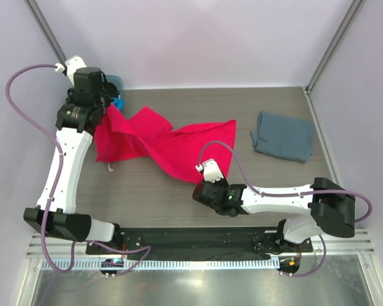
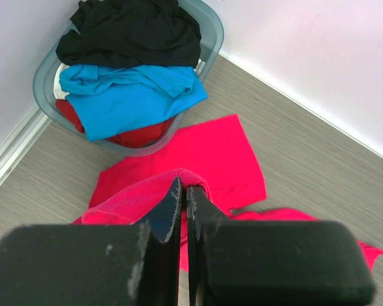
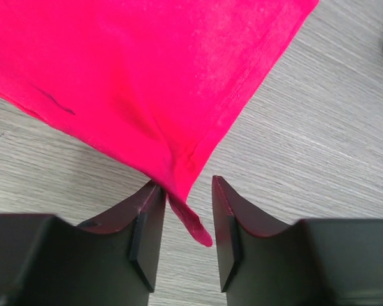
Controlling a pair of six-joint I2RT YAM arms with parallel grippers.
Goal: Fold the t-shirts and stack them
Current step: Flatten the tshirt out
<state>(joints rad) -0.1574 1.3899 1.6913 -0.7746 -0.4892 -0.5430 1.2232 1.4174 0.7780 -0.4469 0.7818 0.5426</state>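
The red-pink t-shirt (image 1: 169, 145) lies stretched across the table from far left to near centre. My left gripper (image 2: 184, 185) is shut on a fold of the red-pink t-shirt (image 2: 223, 159) and holds it lifted at the far left (image 1: 110, 107). My right gripper (image 3: 185, 182) is open at the shirt's near corner (image 1: 198, 190). That corner (image 3: 195, 223) hangs between its fingers and touches the left one. A slate grey-blue t-shirt (image 1: 283, 136) lies folded at the right. Black (image 2: 134, 32), bright blue (image 2: 127, 95) and red (image 2: 140, 135) t-shirts are piled in a basket.
The translucent grey basket (image 2: 212, 33) stands in the far left corner against the walls, mostly hidden behind the left arm in the top view (image 1: 117, 81). White walls close the table at the back and both sides.
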